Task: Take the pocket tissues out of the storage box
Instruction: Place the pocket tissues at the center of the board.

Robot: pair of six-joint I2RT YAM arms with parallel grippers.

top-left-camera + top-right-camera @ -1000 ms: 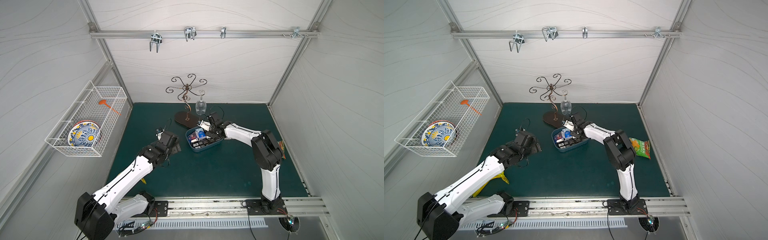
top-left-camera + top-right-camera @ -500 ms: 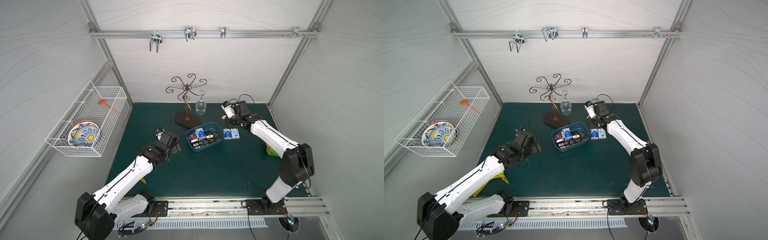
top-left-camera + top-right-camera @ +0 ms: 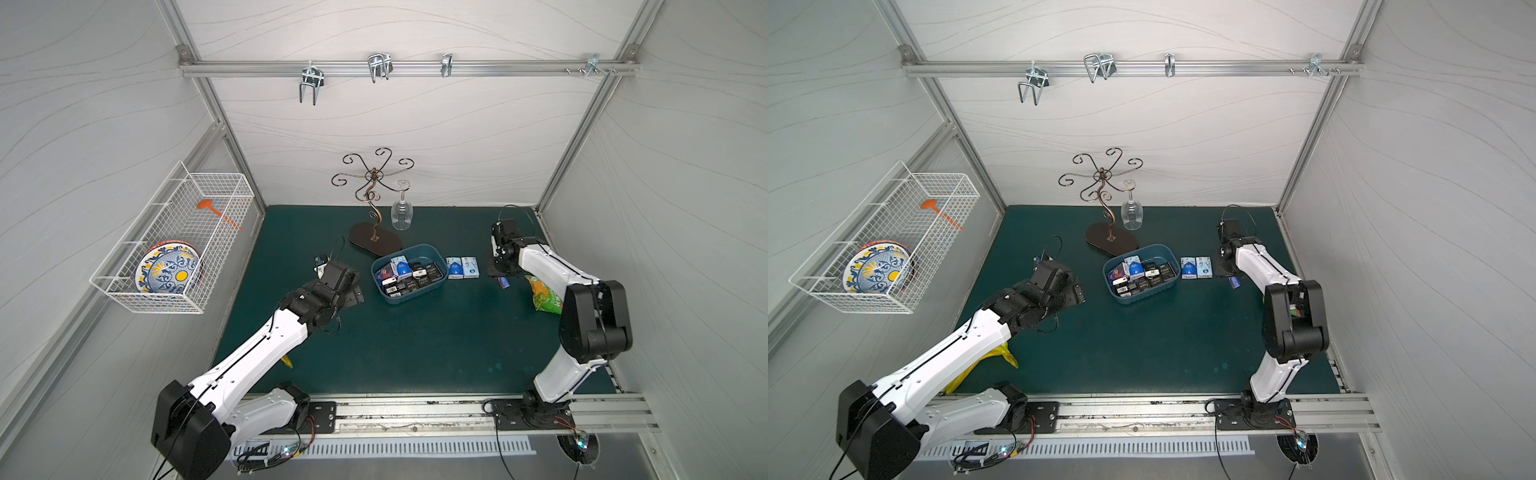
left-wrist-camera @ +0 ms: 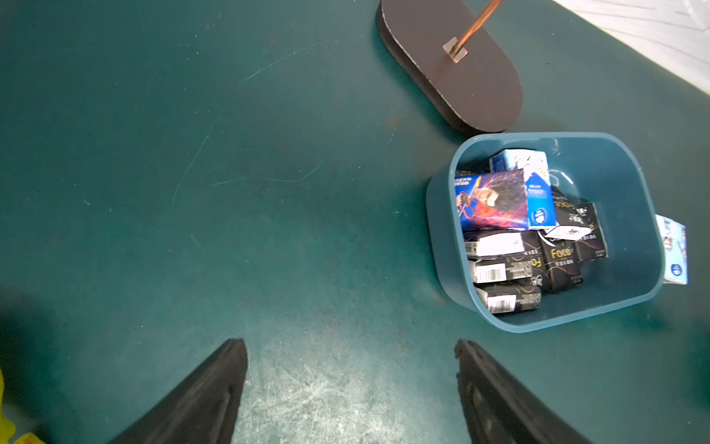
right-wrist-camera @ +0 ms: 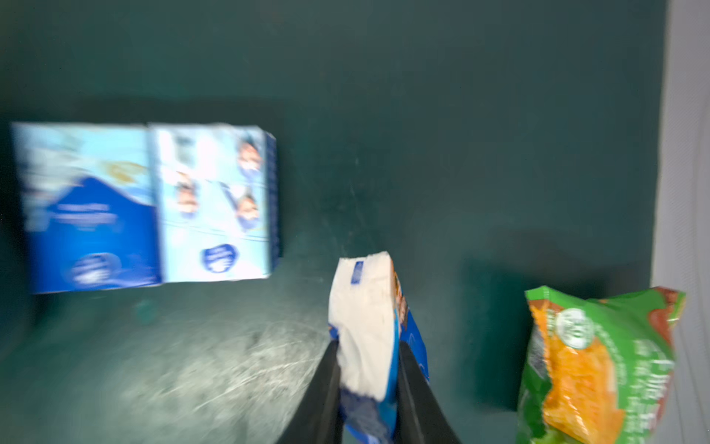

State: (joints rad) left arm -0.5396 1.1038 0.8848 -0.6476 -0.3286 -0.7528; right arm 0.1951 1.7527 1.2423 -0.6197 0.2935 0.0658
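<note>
Holding pocket tissues [image 4: 515, 238]: storage box [image 4: 438, 238]; right gripper [image 5: 369, 346] clamps one pack [image 5: 363, 307], left gripper [image 4: 349, 342] spread.

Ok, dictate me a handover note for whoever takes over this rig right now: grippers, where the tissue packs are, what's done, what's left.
Right gripper: shut on a blue-and-white tissue pack, over the mat near the snack bag.
Left gripper: open, empty, beside the storage box.
Done: two blue tissue packs lie on the mat beside the box.
Left: set down the held pack, then take out the black and blue packs in the box.
</note>
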